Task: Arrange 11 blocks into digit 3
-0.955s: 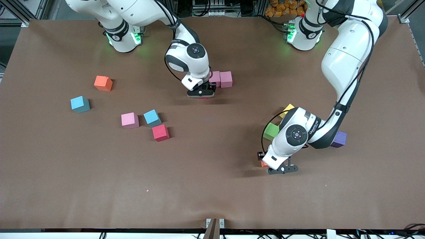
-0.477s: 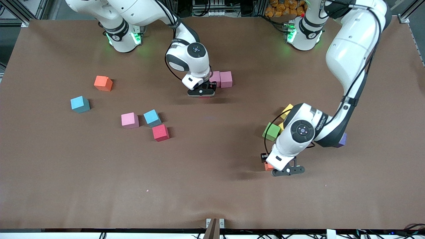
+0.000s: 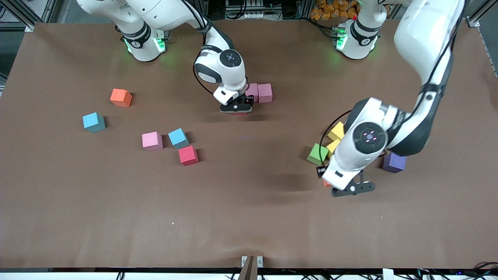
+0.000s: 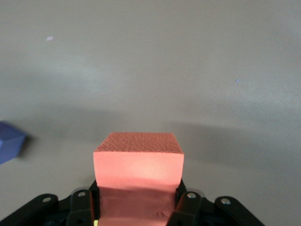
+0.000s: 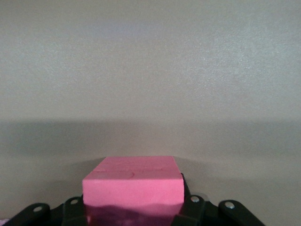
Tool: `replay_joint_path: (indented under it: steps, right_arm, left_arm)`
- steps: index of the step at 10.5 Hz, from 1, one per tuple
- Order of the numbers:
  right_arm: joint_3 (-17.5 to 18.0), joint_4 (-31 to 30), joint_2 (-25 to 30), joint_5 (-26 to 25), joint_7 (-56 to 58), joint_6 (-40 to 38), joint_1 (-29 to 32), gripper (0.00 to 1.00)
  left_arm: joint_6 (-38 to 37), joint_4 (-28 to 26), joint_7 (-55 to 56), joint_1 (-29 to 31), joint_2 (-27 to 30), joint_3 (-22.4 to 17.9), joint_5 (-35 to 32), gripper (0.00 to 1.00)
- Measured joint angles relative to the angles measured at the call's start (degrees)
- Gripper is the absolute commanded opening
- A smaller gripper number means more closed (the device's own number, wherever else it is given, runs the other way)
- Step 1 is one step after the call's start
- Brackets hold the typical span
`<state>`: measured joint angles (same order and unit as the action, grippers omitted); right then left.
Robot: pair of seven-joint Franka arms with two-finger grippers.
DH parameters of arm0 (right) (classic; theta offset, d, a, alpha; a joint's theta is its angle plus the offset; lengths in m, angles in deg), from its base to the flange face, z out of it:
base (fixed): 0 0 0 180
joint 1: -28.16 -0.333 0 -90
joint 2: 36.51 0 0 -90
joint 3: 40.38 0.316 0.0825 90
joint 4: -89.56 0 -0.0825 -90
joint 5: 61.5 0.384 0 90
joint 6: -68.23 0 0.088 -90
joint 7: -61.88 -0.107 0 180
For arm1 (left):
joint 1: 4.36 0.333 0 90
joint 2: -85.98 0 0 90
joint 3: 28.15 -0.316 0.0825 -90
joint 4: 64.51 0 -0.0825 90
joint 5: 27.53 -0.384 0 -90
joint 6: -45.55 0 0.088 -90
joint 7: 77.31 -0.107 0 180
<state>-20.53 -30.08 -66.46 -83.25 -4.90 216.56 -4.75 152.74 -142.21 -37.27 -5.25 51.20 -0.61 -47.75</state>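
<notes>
Front view: 2 pink blocks (image 3: 260, 92) touching, side by side near the robots' bases.
Right gripper (image 3: 236, 109): low at the table beside that pair, fingers around a pink cube (image 5: 133, 187).
Left gripper (image 3: 344, 186): raised over bare table near the green block (image 3: 317, 154), clamped on an orange-red cube (image 4: 138, 173).
</notes>
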Motion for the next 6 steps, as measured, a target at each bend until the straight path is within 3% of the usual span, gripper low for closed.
replay_joint_path:
  steps: [1, 3, 6]
  right_arm:
    - [0.0, -0.1, 0.0, -0.1, 0.0, 0.0, 0.0, 0.87]
    - [0.0, -0.2, -0.1, -0.3, 0.0, 0.0, 0.0, 0.89]
    - [0.0, -0.2, -0.1, -0.3, -0.1, 0.0, 0.0, 0.90]
  left_arm:
    - [-3.6, 0.0, -0.2, 0.6, 2.7, 0.0, 0.6, 0.13]
    - [-9.2, -0.1, -0.3, 0.8, 6.8, 0.0, 3.0, 0.14]
    - [-10.8, -0.6, -0.3, 0.8, 8.7, 0.0, 3.7, 0.14]
